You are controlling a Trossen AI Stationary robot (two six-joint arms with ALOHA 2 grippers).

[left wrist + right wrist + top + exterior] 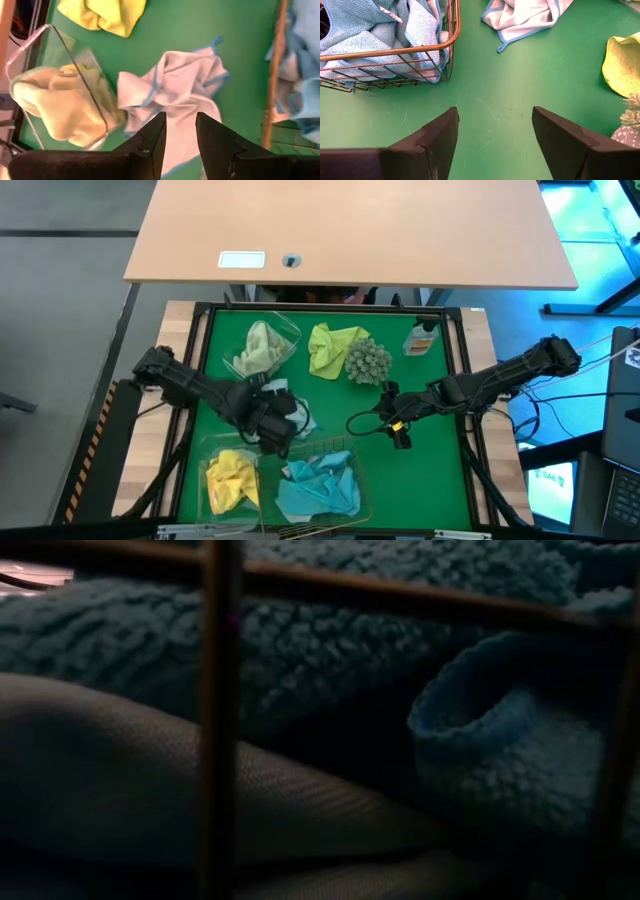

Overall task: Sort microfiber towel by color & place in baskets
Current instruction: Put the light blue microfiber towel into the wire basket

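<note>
A white towel edged in light blue (172, 87) lies crumpled on the green mat at mid-table (303, 418). My left gripper (180, 120) (283, 425) is open, with its fingers over that towel's nearer part. My right gripper (495, 120) (398, 435) is open above bare mat, right of the gold wire basket (395, 50). That basket holds blue towels (318, 488) (400, 620). One clear tub (55, 45) holds a pale yellow-green towel (55, 105). Another tub holds a bright yellow towel (232, 480). A further yellow towel (335, 348) lies loose on the mat. My left gripper's fingertips (159, 125) stand over the white and blue towel, pointing down at it. They do not touch it.
A spiky grey-green potted plant sits by the loose yellow towel. A small bottle with an orange label (422, 338) stands near the far right corner. Open mat lies around my right gripper. The low view shows only the basket's wires (218, 720) and blue towel.
</note>
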